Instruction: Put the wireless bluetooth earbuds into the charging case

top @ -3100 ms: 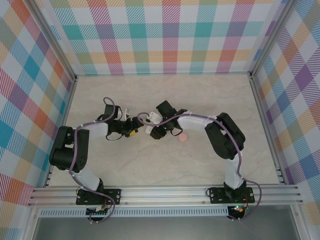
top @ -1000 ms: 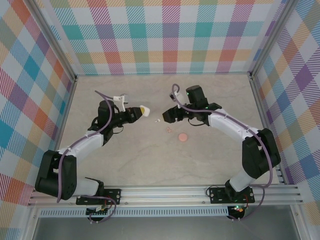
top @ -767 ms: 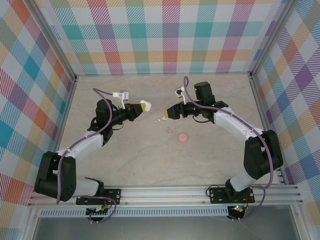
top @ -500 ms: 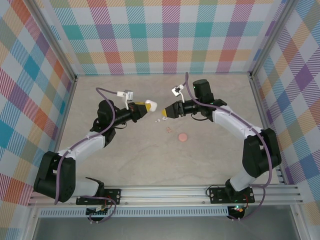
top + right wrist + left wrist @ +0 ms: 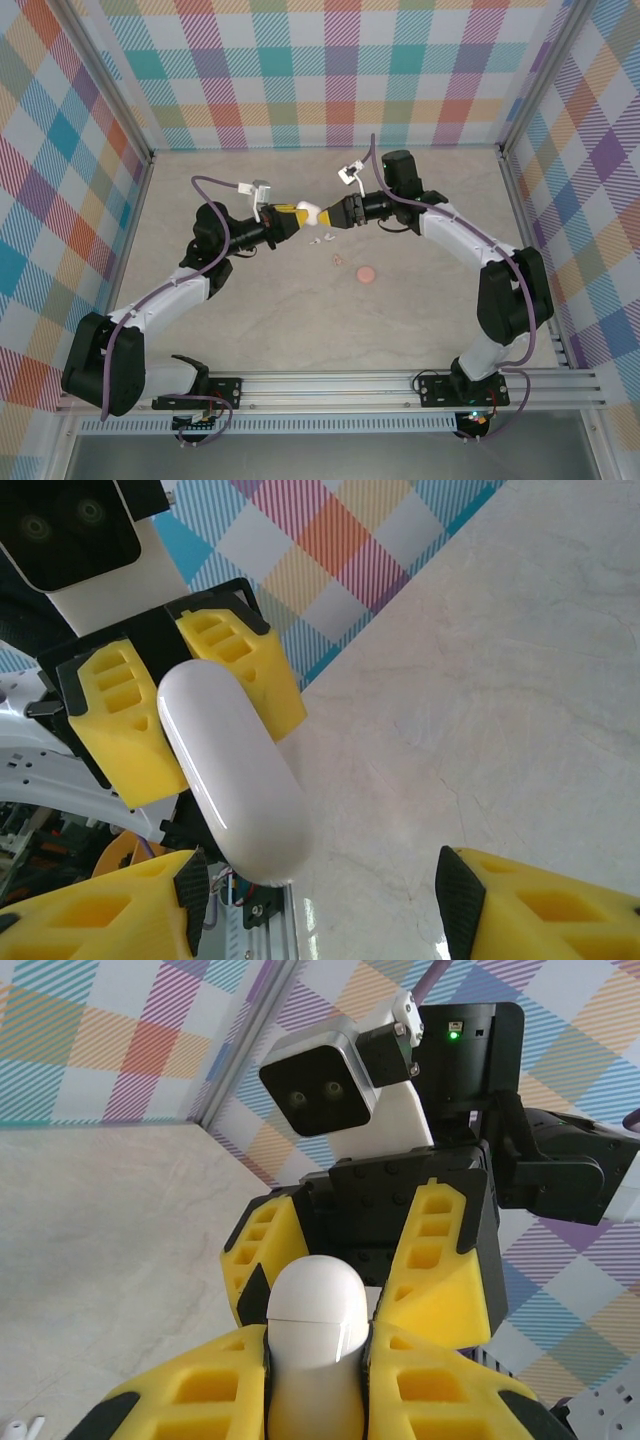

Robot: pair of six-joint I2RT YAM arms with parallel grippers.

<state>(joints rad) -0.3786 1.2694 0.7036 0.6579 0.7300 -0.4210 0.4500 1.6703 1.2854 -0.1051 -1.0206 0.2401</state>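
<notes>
Charging case (image 5: 318, 213) is up off the table (image 5: 250, 320), held in the air at the far middle of the workspace, lid closed. White, glossy, pill-shaped. Left gripper (image 5: 300, 213) is clamped on it: the yellow fingers (image 5: 200, 1400) press both flat sides of its lower half in the left wrist view, and the rounded end sticks out past the fingertips, pointing right toward the other arm. Seam line across the case (image 5: 315, 1330) sits just above the grip.

Right gripper (image 5: 329, 216) faces it from the right, jaws apart. Its two yellow fingers (image 5: 445, 1260) stand on either side of the case's free end. In the right wrist view the case (image 5: 235, 770) lies close to one finger (image 5: 100, 910), with a wide gap to the other; cannot tell whether that near finger touches it. The same view shows the left gripper (image 5: 180, 695) behind the case, gripping its far end.

Earbuds (image 5: 322, 239) lie on the table just near of the two grippers, small white bits, not held; their edge shows at the bottom left of the left wrist view (image 5: 20, 1425). Pinkish bit (image 5: 337, 259) is a little nearer and right of them. Pink disc (image 5: 366, 272) is flat on the table, further right and nearer. Plaid walls (image 5: 340, 80) stand around the table on three sides.
</notes>
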